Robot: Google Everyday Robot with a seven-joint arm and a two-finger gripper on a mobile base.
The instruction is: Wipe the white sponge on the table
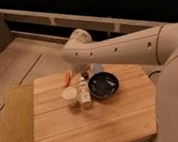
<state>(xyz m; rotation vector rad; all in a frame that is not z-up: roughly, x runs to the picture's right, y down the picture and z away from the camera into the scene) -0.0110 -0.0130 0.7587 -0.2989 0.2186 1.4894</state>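
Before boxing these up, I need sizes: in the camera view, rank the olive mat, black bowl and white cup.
Largest to smallest:
1. olive mat
2. black bowl
3. white cup
Bowl and cup stand about equally near, so that holds; the mat runs off frame. The tool hangs between cup and bowl, above the table.

A black bowl [104, 85] is sitting right of centre, round and dark, and a white cup [70, 96] is standing upright to its left, the two apart. Behind the cup, a small orange thing [67, 77] is lying tilted. An olive-yellow mat [12, 125] is stretching along the far left, with pale floorboards [15, 62] running away beyond it.
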